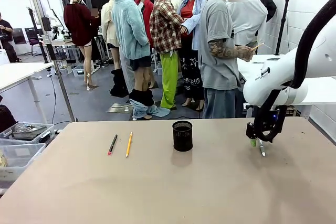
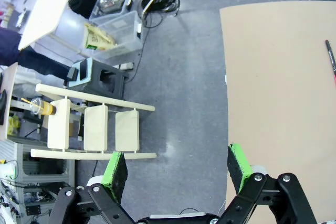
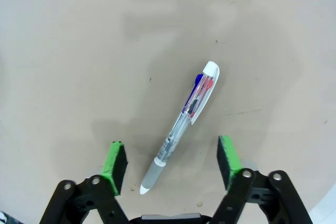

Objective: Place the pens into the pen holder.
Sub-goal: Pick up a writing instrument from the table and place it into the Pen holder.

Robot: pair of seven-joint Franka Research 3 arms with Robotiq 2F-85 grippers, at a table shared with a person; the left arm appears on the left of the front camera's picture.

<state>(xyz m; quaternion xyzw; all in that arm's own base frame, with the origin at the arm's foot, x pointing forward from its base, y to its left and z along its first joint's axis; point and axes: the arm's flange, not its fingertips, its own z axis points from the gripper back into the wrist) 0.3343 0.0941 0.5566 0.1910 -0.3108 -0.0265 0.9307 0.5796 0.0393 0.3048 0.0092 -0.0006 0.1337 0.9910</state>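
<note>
A clear greyish pen (image 3: 181, 124) with blue and red bits lies flat on the table, its grey tip between the spread green pads of my right gripper (image 3: 171, 161), which hangs just above it, open and not touching. From the front this pen (image 1: 261, 148) lies at the right below my right gripper (image 1: 257, 140). The black mesh pen holder (image 1: 182, 135) stands upright mid-table. Left of it lie a dark pen with a red end (image 1: 112, 144) and a yellow pencil-like pen (image 1: 129, 144). My left gripper (image 2: 178, 166) is open over the floor beside the table edge; the dark pen (image 2: 331, 62) shows at the right there.
A person in a grey shirt (image 1: 220, 51) stands at the far side holding a thin stick. Clear plastic bins (image 1: 21, 142) sit off the table's left edge. A chair (image 2: 94, 129) and cables lie on the floor below my left gripper.
</note>
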